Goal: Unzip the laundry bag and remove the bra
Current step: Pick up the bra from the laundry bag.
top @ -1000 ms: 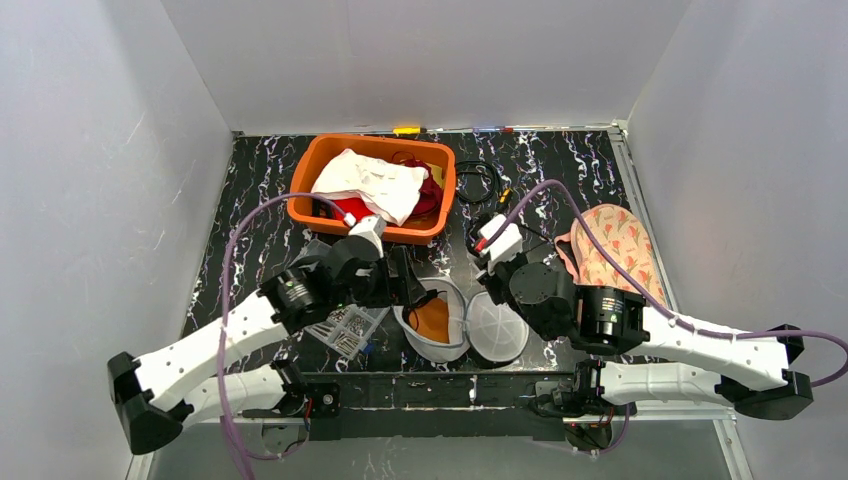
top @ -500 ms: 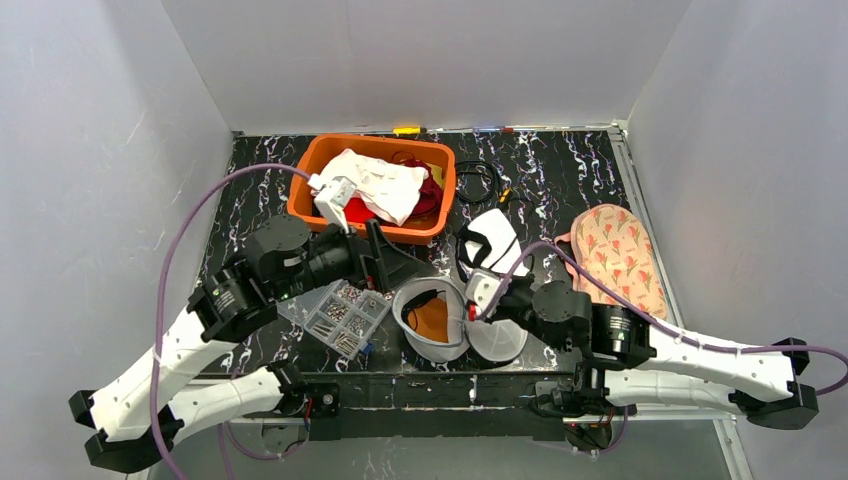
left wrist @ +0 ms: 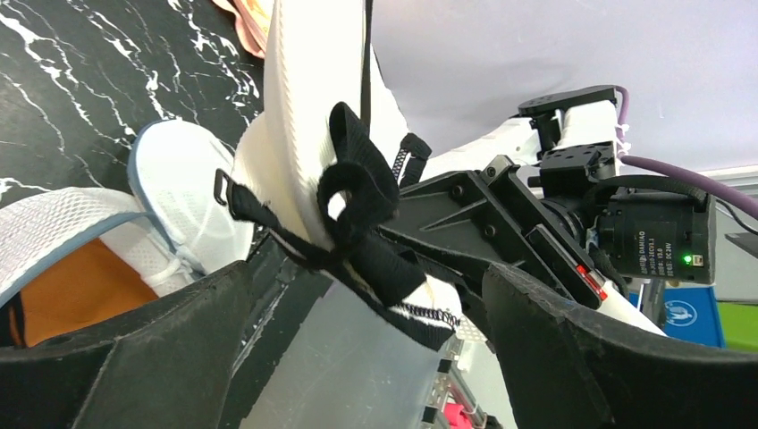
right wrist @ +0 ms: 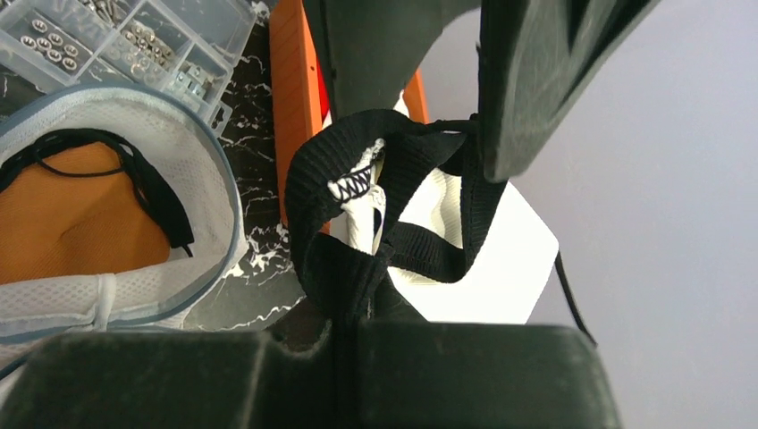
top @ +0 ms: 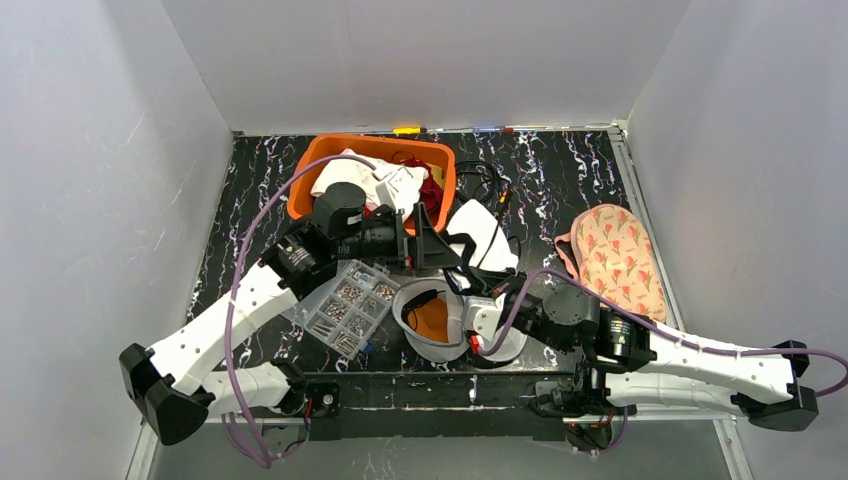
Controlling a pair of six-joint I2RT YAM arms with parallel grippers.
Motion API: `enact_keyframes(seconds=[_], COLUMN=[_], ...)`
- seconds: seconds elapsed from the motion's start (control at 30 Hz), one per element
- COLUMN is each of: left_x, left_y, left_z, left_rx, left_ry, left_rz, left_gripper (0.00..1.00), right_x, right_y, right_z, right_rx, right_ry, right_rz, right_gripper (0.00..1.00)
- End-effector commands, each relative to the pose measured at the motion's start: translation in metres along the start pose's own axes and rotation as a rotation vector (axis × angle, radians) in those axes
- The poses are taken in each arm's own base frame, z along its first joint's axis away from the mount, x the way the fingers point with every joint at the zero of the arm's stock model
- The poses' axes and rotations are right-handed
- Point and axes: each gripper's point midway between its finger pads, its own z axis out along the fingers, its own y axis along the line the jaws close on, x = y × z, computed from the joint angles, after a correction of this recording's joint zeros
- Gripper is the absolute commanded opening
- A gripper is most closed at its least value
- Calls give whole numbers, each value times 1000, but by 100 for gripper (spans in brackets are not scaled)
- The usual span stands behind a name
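The bra [top: 481,233] is white with black straps and hangs in the air in front of the orange basin. My right gripper [right wrist: 359,332] is shut on its black strap [right wrist: 332,207], from below. My left gripper [left wrist: 362,357] is wide open, its two black fingers [left wrist: 116,353] standing either side of the bra's [left wrist: 299,107] looped strap end without touching it. In the top view the left gripper [top: 432,243] is just left of the bra. The white mesh laundry bag [top: 425,295] lies open below, with orange cloth and a black strap inside; its flap [top: 503,340] lies to the right.
An orange basin [top: 304,178] of clothes stands at the back. A clear parts organiser [top: 345,308] lies left of the laundry bag [right wrist: 116,134]. A floral pad [top: 615,255] sits at the right. Black cables [top: 482,181] coil behind the bra.
My left arm has swung up and to the right, from beside the bag to the bra, and its jaws have opened wide. The right gripper has drawn back towards the near edge, still holding the strap.
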Motion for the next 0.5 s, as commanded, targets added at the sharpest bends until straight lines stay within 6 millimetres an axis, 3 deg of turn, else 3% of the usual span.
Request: enact_keyframes(seconds=[0.0, 0.17, 0.27, 0.47], left_x=[-3, -4, -3, -6], left_y=[-14, 3, 18, 34], left_z=[4, 16, 22, 29], left_rx=[73, 5, -64, -132], left_ry=[11, 24, 30, 22], left_rz=[-16, -66, -100, -132], left_gripper=[98, 98, 93, 61], right_x=[-21, -23, -26, -28], right_y=[-13, -9, -10, -9], right_z=[2, 6, 7, 9], right_rx=[47, 42, 42, 37], right_ry=[-90, -105, -120, -123], right_rz=[1, 8, 11, 11], right_gripper=[1, 1, 1, 1])
